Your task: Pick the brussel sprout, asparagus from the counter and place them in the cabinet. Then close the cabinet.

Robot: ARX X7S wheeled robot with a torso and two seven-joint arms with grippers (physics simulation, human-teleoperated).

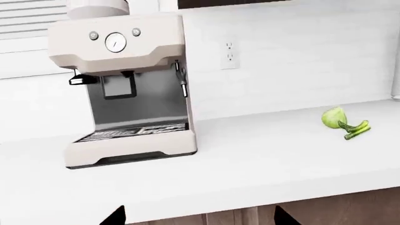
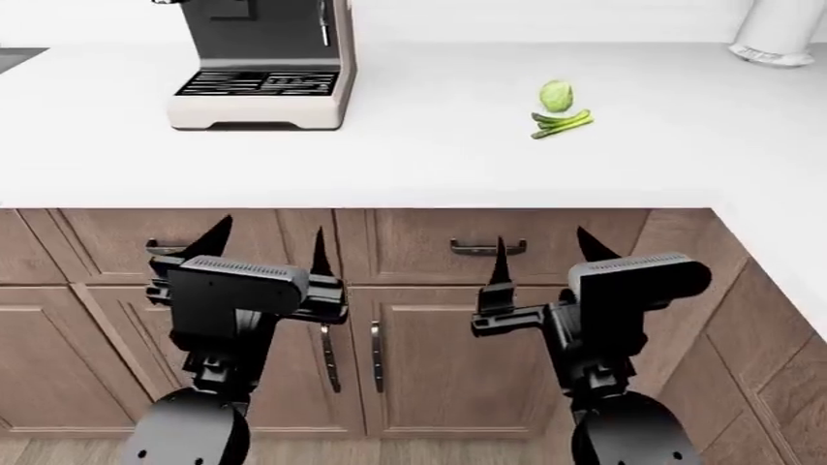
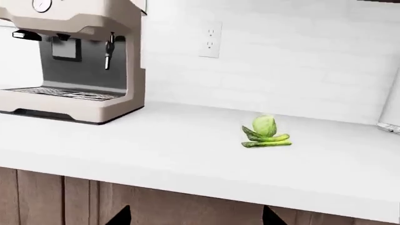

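Spanning the whole width of the head view, broad white counter point(image 2: 427, 165), brown wooden drawers and doors point(image 2: 440, 320) under its front edge. Sitting toward the worktop's back left, cream espresso machine point(image 2: 265, 68), drip tray facing front, well apart from the produce. White wall with a power outlet point(image 3: 211, 38) behind the worktop's back edge. Pale cylindrical object point(image 2: 776, 34) at the back right corner, mostly cut off, cannot tell what.

Hanging in front of the cabinets, below the front edge, left gripper point(image 2: 271, 254) and right gripper point(image 2: 540, 257), both pointing upward, fingers point(image 2: 321, 254) spread wide apart, nothing between them, touching nothing. Only dark fingertip points visible in both wrist views.

Lying right of the worktop's middle, toward the back, bunch of asparagus point(image 2: 564, 122), short bright-green spears flat on the surface, slightly angled. Resting right against the asparagus on its back side, touching it, brussel sprout point(image 2: 556, 95), small pale-green leafy ball. Both well clear of the front edge and of either gripper.

Seen again in the right wrist view: sprout point(image 3: 264, 125) sitting just behind the spears point(image 3: 267, 139).
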